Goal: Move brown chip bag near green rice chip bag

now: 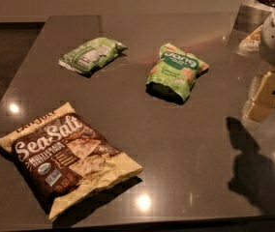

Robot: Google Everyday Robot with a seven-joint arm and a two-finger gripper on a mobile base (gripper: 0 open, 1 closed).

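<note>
The brown chip bag [67, 161] lies flat at the front left of the table, with white "Sea Salt" lettering, a tortilla chip picture and cream-yellow edges. The green rice chip bag [176, 71] lies near the middle back of the table, with a dark green oval logo and tan round chips pictured. My gripper [268, 98] hangs at the right edge of the view, above the table, to the right of the green rice chip bag and far from the brown bag. It holds nothing that I can see.
A paler green packet [91, 55] with a white label lies at the back left. The dark table [186, 144] drops off at the left and front edges. A shiny container [253, 13] stands at the back right. The arm's shadow [253, 168] falls at the front right.
</note>
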